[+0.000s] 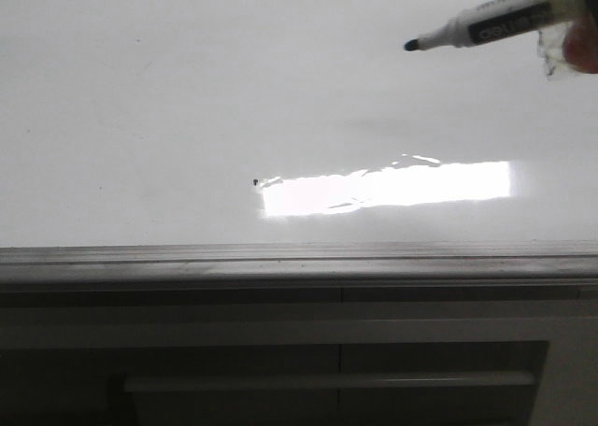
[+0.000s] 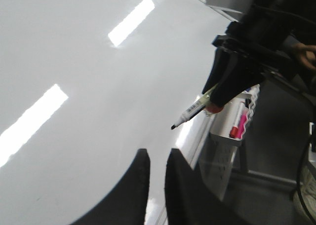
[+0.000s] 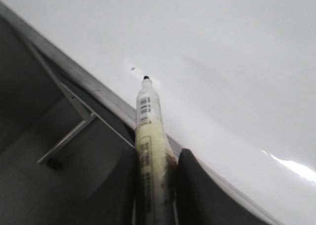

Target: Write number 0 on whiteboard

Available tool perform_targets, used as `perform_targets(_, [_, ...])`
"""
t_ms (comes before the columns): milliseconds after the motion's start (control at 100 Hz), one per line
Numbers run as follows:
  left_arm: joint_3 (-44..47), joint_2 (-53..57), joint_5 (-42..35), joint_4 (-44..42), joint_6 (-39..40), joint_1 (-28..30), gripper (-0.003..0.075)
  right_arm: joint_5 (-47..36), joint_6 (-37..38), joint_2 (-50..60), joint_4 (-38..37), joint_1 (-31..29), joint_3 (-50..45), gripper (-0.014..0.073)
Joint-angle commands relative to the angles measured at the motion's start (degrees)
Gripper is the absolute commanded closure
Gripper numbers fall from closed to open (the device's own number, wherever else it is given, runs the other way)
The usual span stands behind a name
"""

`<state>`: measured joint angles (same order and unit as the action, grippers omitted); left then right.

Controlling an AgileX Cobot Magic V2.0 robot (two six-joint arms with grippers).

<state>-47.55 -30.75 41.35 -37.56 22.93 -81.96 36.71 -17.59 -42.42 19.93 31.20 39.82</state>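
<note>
We saw the right gripper (image 3: 155,158) clamped on the marker (image 1: 486,22), whose tip hung above the whiteboard (image 1: 187,90) at its right part without touching it, while the left gripper (image 2: 157,168) kept a narrow gap between its fingers and grasped nothing.

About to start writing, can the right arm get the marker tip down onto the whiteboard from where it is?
Probably yes. The right gripper holds the marker with its tip over bare whiteboard, and nothing lies between them.
</note>
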Motion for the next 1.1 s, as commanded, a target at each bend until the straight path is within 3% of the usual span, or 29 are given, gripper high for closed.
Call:
perform_targets(0, [1.20,4.14,-0.28,-6.14,8.06,-0.37,0.0740,-3.50,3.38,0.03,-1.94,-3.40,1.99,0.0649])
perform_targets(170, [4.66,8.57,2.89,-7.54,12.85,-0.37,0.0740,-3.17,3.83,-2.97,-2.32,-8.17,4.29,0.0649])
perform_targets(650, [6.15,8.80,2.41,-8.01,12.85,-0.37,0.0740,-3.28,4.07,-18.10,-3.12,-8.16,13.40,0.0648])
perform_targets(1090, [6.15,8.80,2.41,-8.10,12.85,-0.37,0.0740,-1.30,4.62,-23.03,-3.12,-8.05,15.62,0.0648])
